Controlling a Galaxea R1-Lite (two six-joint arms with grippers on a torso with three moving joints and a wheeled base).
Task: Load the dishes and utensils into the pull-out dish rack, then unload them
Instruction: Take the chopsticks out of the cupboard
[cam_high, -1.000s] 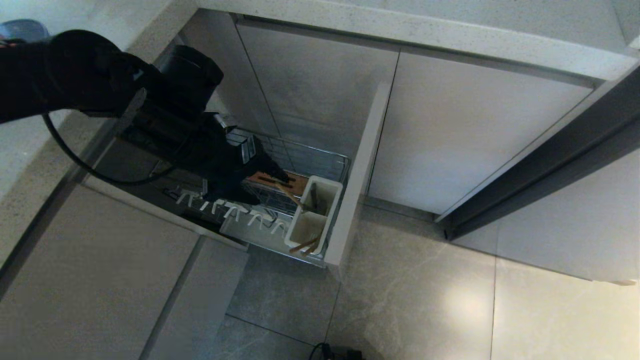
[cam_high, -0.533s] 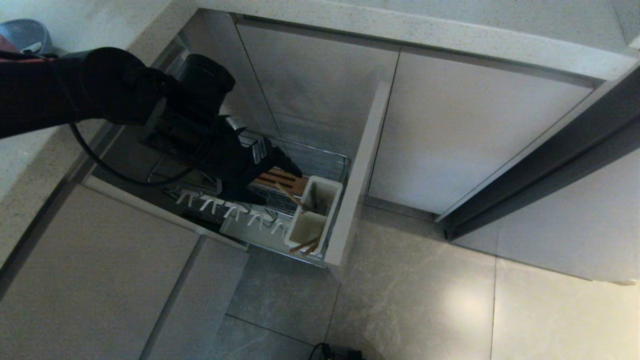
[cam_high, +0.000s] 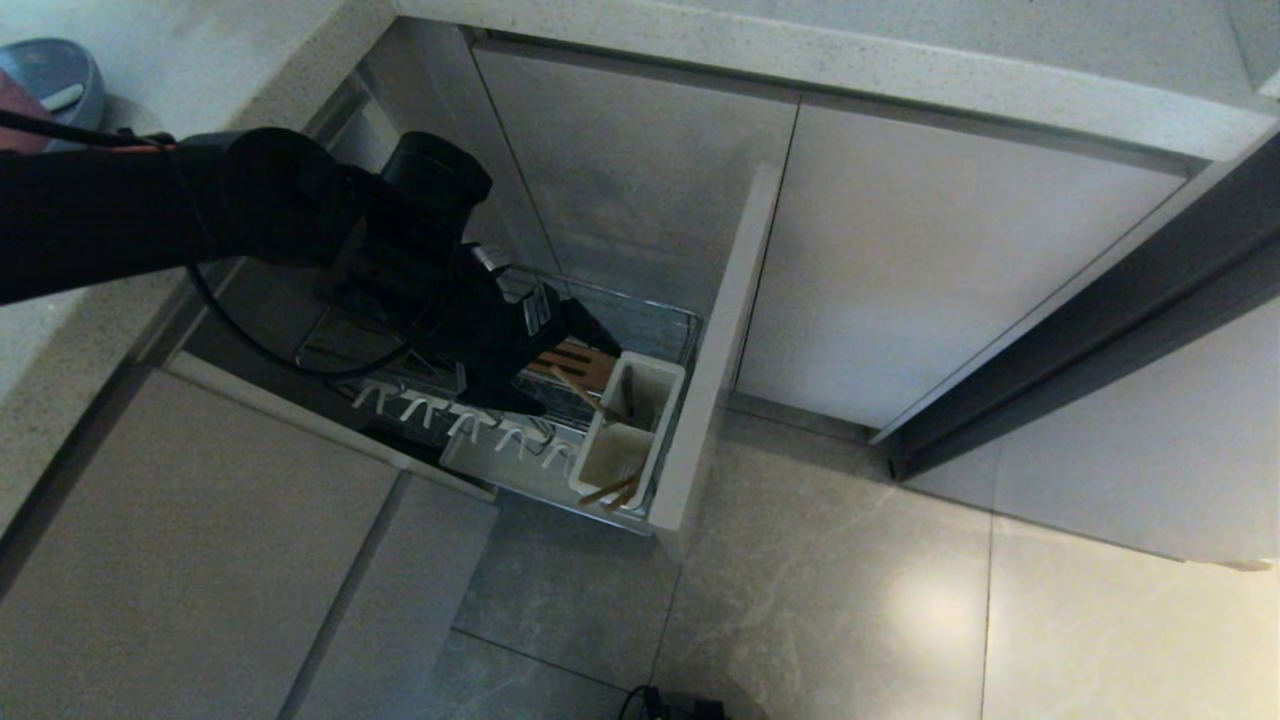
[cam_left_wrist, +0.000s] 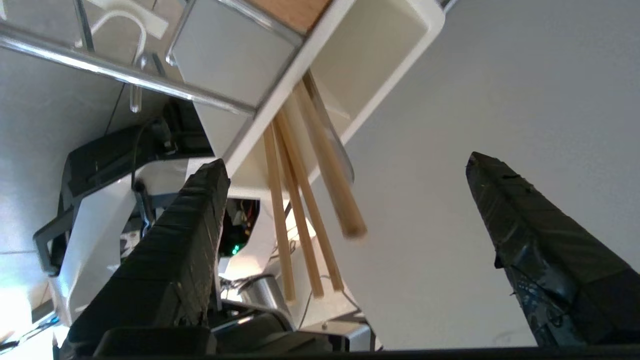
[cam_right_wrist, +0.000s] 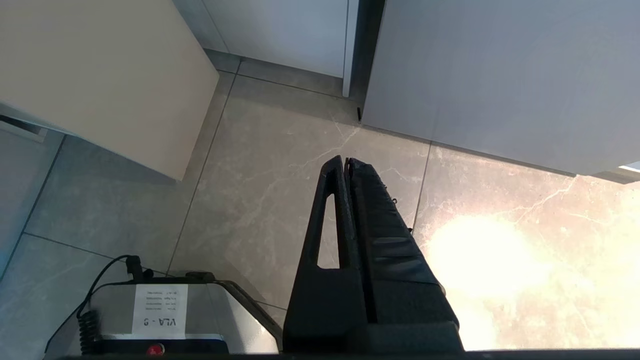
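Two black fingers of the left gripper (cam_left_wrist: 345, 200) stood wide apart and empty over the pull-out dish rack (cam_high: 540, 440), pointing down at the white utensil caddy (cam_high: 630, 425). Just ahead of the jaws, the chopsticks (cam_left_wrist: 305, 200) leaned in the caddy, their long axis running up toward the gap between the fingers. Farther right, the right gripper (cam_right_wrist: 346, 165) hung pressed closed over the floor, well away.
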